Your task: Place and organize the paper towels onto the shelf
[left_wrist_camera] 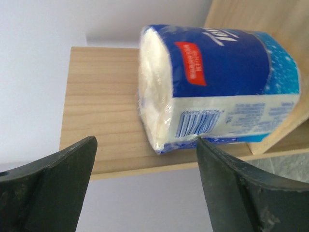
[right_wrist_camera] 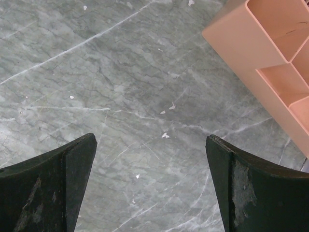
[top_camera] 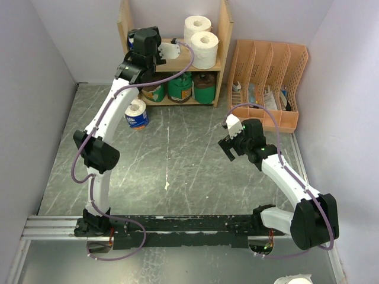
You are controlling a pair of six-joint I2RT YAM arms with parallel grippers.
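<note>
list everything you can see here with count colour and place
shelf: one, light wood, two tiers, far side of table
white rolls: two, white, upper tier, right side
wrapped roll: one, blue-and-white, upper tier, left end
lower-tier canisters: three, green and brownish, side by side
table roll: one, blue-and-white, on table before shelf's left end
edge roll: one, white, bottom edge of top view, cut off
file organizer: one, peach, right of shelf
table: one, grey marble
left gripper: one, black, open, in front of wrapped roll
right gripper: one, black, open, above table
</note>
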